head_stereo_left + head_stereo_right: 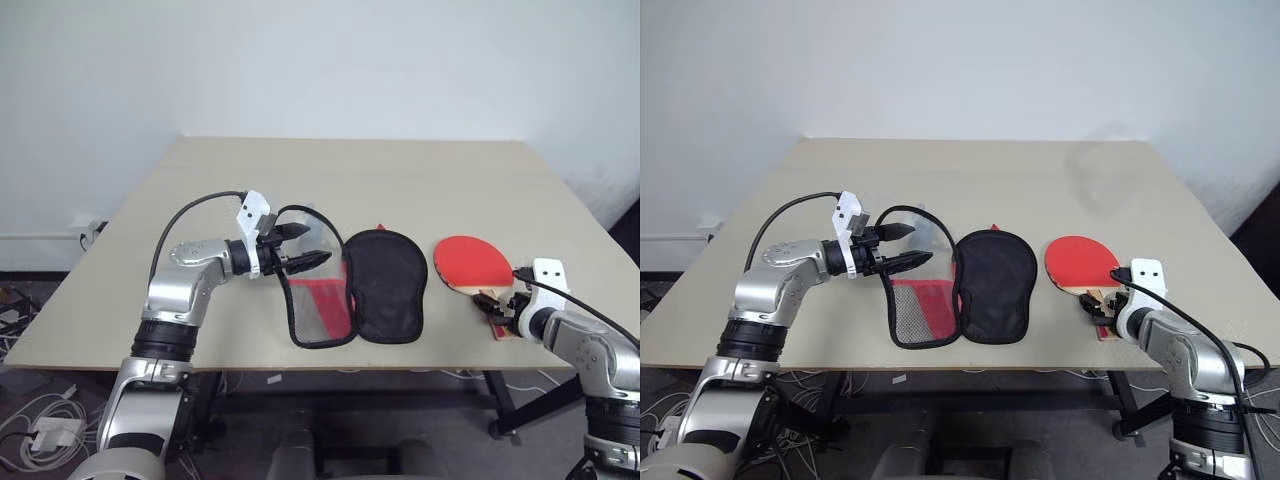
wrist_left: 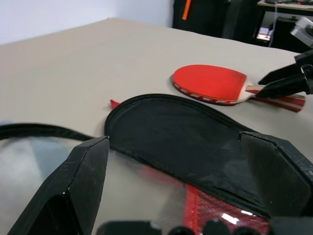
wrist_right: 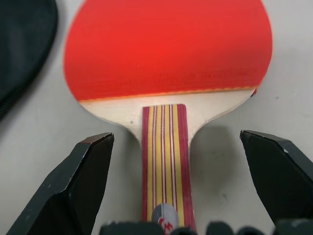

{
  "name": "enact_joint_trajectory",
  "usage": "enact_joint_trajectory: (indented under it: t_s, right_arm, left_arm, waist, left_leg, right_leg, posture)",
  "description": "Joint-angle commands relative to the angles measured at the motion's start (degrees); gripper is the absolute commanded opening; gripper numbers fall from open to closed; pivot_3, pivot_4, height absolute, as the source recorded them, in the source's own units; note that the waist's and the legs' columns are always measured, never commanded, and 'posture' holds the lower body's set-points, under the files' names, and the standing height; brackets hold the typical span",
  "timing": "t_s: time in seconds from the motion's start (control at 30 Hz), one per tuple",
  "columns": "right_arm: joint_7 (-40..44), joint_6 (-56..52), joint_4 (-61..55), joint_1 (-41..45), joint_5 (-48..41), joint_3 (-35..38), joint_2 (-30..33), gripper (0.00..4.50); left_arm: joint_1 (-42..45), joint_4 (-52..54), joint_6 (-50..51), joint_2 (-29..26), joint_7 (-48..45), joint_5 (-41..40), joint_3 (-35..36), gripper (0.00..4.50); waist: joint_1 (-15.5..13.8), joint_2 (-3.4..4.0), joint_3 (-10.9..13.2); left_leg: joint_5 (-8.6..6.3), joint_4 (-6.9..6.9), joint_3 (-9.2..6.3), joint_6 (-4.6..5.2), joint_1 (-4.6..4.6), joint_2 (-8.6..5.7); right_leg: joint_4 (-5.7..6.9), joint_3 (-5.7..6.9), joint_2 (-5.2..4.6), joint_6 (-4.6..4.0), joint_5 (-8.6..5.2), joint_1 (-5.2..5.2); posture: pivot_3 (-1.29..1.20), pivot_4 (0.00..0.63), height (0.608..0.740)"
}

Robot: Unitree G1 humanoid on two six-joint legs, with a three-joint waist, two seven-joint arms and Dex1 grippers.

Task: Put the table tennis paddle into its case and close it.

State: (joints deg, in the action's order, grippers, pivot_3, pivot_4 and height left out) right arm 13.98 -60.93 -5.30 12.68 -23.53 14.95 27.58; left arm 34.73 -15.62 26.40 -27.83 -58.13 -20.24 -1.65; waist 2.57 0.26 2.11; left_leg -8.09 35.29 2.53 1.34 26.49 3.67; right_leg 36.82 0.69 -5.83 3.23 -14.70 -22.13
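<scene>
So the table tennis paddle (image 1: 473, 262) is lying flat on the worktop (image 1: 400, 180), just right of the unzipped case (image 1: 384, 285), its handle pointing back at the right claw (image 3: 176, 196). That claw is wide open, empty, a finger on each side of the handle, so I'd say it's nearer for the pickup. The left claw (image 1: 303, 246) hangs over the case's mesh flap, also wide open and empty.

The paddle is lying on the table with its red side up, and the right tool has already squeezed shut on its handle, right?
Not quite. The paddle does lie on the table red side up, but the right tool is open, not squeezed shut. The right wrist view shows its two fingers standing wide on either side of the handle, touching nothing.
</scene>
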Motion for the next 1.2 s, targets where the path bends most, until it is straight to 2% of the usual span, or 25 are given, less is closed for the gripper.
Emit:
enact_joint_trajectory:
  t_s: [0.03, 0.23, 0.27, 0.33, 0.47, 0.6, 0.77, 0.93, 1.03, 1.2]
  right_arm:
    - [0.09, 0.28, 0.00, 2.04, 1.20, -1.38, 0.51, 4.48]
    - [1.75, -0.51, 1.07, 3.12, 1.68, -2.62, 1.65, 4.48]
    - [1.89, -0.44, 1.38, 3.34, 1.86, -2.79, 1.70, 4.31]
    - [2.09, -0.50, 1.89, 3.63, 2.02, -3.02, 1.60, 3.90]
    - [2.02, -0.45, 3.05, 4.19, 3.16, -4.67, 1.30, 2.43]
    - [2.28, -0.33, 3.62, 5.14, 3.75, -5.17, 0.88, 1.21]
    - [0.00, 1.84, 4.36, 6.32, 5.56, -3.39, 0.36, 1.21]
    - [-1.61, -3.62, -2.24, 8.57, 2.95, 0.19, -1.04, 1.21]
    - [-3.50, -7.66, -4.29, 12.87, -0.90, 4.46, -6.15, 1.21]
    - [-7.75, -14.30, -8.08, 18.45, -2.64, 6.04, -15.23, 1.21]
  left_arm:
    - [1.33, 1.72, -0.82, -0.25, -0.55, -0.02, -0.02, 4.50]
    - [2.20, -0.03, -1.44, 0.57, 0.06, 0.15, 0.30, 4.50]
    - [2.11, -0.12, -1.44, 0.64, 0.06, 0.11, 0.36, 4.50]
    - [1.89, -0.05, -1.32, 0.80, 0.06, -0.06, 0.50, 4.50]
    - [1.61, 0.26, -0.88, 1.00, 0.45, -0.25, 0.66, 4.50]
    - [2.15, 0.55, -0.55, 0.48, 0.20, -0.67, 1.16, 4.50]
    - [3.42, 0.26, 1.31, -0.63, 0.89, -1.84, 3.24, 4.50]
    - [2.93, 0.27, 3.58, -2.86, 1.25, -3.13, 5.90, 4.50]
    - [2.33, -0.91, 4.82, -5.26, 0.76, -3.40, 7.96, 4.50]
    - [1.34, -3.55, 5.43, -9.63, 0.18, -3.35, 10.04, 4.50]
  waist:
    - [0.00, 0.00, 0.00]
    - [0.01, 0.00, 0.00]
    - [0.01, 0.00, 0.00]
    - [0.02, 0.00, 0.00]
    - [0.04, -0.01, 0.00]
    - [0.09, -0.08, -0.03]
    - [0.11, -0.15, -0.02]
    - [0.05, -0.10, 0.01]
    - [0.15, -0.05, 0.03]
    - [0.06, -0.02, 0.05]
  left_leg:
    - [0.00, 0.00, 0.00, 0.00, 0.00, 0.00]
    - [0.01, 0.02, -0.01, 0.01, 0.00, 0.00]
    - [0.00, 0.02, -0.01, 0.01, 0.00, 0.00]
    - [0.00, 0.02, -0.02, 0.01, 0.00, 0.00]
    - [0.01, 0.01, -0.01, 0.01, -0.01, 0.00]
    - [0.01, 0.04, -0.03, 0.01, -0.02, 0.01]
    - [0.01, 0.05, -0.03, 0.01, -0.02, 0.01]
    - [0.01, 0.04, -0.02, 0.01, 0.02, 0.01]
    - [0.01, -0.01, -0.01, 0.01, 0.05, 0.01]
    - [0.03, -0.12, -0.07, -0.03, 0.04, 0.05]
  right_leg:
    - [0.00, 0.00, 0.00, 0.01, 0.01, -0.01]
    - [0.00, 0.00, 0.00, 0.02, 0.01, 0.01]
    - [0.00, 0.00, 0.01, 0.03, 0.01, 0.01]
    - [0.00, 0.00, 0.01, 0.02, 0.00, 0.01]
    - [0.00, 0.00, 0.01, 0.02, 0.03, 0.00]
    - [0.00, 0.00, 0.02, 0.02, 0.02, 0.02]
    - [0.01, 0.00, 0.03, 0.04, 0.01, 0.02]
    - [0.02, -0.01, 0.02, 0.05, 0.04, -0.05]
    - [0.05, -0.04, 0.03, 0.02, 0.16, -0.14]
    - [0.13, -0.09, 0.13, 0.00, 0.20, -0.23]
  posture:
    - [0.00, 0.000, 0.740]
    - [0.00, 0.000, 0.740]
    - [0.00, 0.000, 0.740]
    - [0.00, 0.000, 0.740]
    - [0.00, 0.000, 0.740]
    - [0.00, 0.000, 0.740]
    - [0.00, 0.000, 0.740]
    - [0.00, 0.000, 0.740]
    - [0.00, 0.000, 0.740]
    - [0.00, 0.000, 0.740]
